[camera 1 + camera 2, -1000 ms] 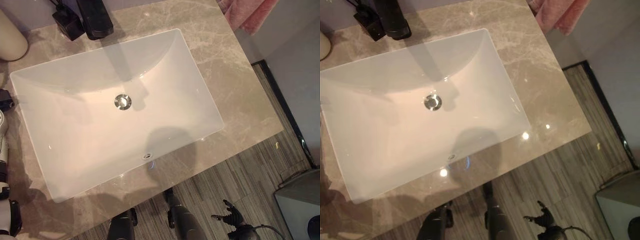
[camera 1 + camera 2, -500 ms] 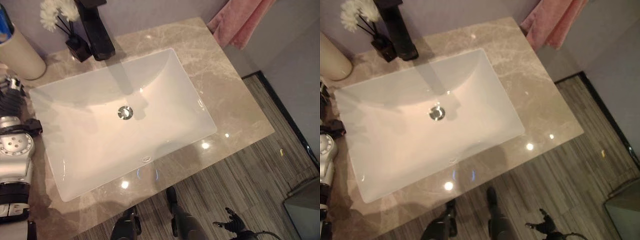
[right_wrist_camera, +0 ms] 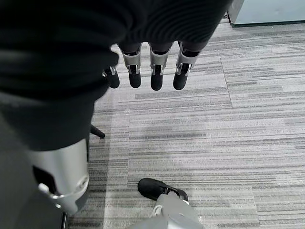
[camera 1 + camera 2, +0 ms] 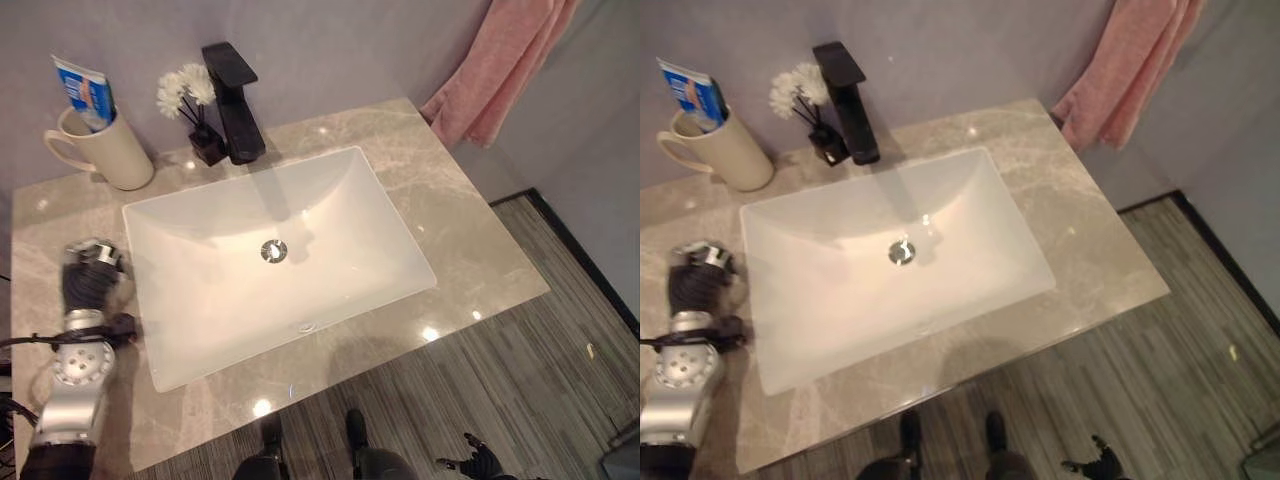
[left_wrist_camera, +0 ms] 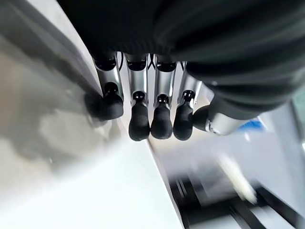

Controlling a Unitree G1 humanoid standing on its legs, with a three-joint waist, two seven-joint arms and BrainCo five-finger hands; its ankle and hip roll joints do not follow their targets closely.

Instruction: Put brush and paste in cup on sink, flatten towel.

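The left hand [image 4: 88, 283] is over the marble counter [image 4: 470, 240], just beside the left edge of the white sink [image 4: 290, 300]. Its fingers [image 5: 161, 121] are curled in, close together, and they hold nothing. Beyond this hand, near the wall, stands the cream cup [image 4: 105, 152] with its handle turned away from the sink. The toothpaste tube [image 4: 85, 92] stands upright inside the cup, blue and white. I cannot tell if a brush is also in the cup. To the right of the cup, further from the left hand, there is a small dark vase with white flowers [image 4: 190, 105], and just beside it the black faucet [image 4: 234, 100], which reaches over the back rim of the sink. In the middle of the basin the metal drain [image 4: 274, 250] shows. Well away on the far right, the pink towel [image 4: 505, 65] hangs down along the wall, past the corner of the counter, with some folds in it. The right hand [image 3: 152, 67] is low, over the striped grey floor [image 3: 238, 133], well apart from the counter; its fingers are relaxed, not curled, and empty.
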